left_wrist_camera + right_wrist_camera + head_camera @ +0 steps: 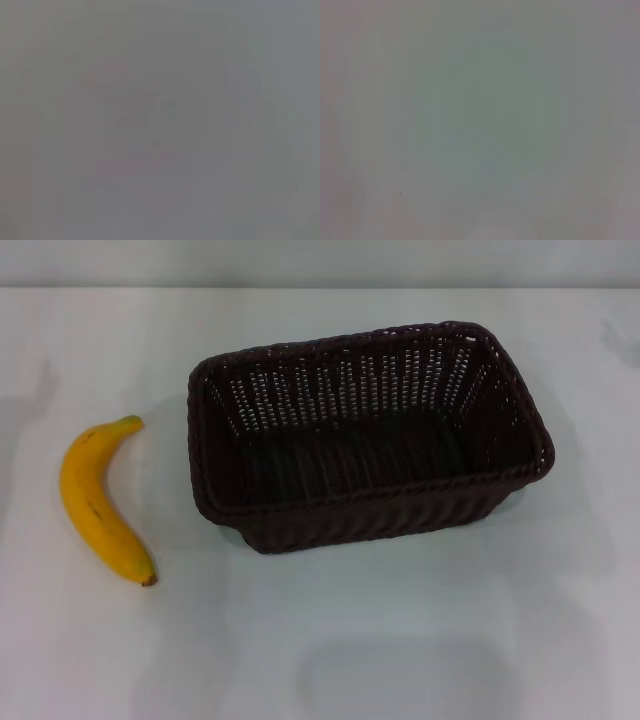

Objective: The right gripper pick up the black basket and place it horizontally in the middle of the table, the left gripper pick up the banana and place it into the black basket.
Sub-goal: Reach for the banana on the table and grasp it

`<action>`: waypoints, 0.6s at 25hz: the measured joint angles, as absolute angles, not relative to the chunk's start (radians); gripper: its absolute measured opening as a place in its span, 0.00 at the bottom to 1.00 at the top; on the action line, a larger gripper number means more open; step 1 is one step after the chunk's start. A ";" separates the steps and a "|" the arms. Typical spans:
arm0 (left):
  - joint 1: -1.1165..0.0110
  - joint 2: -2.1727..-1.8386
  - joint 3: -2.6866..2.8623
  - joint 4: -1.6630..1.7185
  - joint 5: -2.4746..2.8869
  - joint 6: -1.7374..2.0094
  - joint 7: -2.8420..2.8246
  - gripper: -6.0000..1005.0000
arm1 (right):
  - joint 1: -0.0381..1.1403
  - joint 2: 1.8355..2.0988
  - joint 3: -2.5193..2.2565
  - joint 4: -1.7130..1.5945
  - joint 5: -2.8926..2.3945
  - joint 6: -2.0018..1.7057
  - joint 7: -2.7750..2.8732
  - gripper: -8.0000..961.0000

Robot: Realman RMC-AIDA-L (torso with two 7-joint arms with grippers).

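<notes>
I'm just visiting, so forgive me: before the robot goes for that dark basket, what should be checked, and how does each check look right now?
1. Black basket sits upright, opening up: ok.
2. Basket is empty inside: ok.
3. Basket lies level across the table: not ok, it sits slightly skewed.
4. Banana lies apart from the basket on the robot's left, out of the way: ok.
5. Either gripper is ready: cannot tell, neither is in view.

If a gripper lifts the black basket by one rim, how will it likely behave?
The black basket is openwork wicker and empty, so probably light for its size. Being wide, it would likely tilt away from a one-sided grip. The braided rim looks rigid enough to clamp, though it may flex slightly.
</notes>
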State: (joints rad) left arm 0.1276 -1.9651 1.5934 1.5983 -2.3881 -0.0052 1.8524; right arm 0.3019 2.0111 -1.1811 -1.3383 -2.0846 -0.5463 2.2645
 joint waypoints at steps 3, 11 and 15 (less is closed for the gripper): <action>0.103 -1.922 1.632 1.599 -2.450 0.074 1.852 0.87 | 0.304 2.011 -1.182 -1.339 -2.071 -0.547 2.254 0.88; -0.033 -1.885 1.672 1.613 -2.796 0.387 2.226 0.87 | 0.302 2.011 -1.183 -1.339 -2.000 -0.552 2.203 0.88; -0.103 -1.970 1.574 1.627 -2.943 0.530 2.512 0.87 | 0.301 2.011 -1.183 -1.339 -1.985 -0.555 2.195 0.88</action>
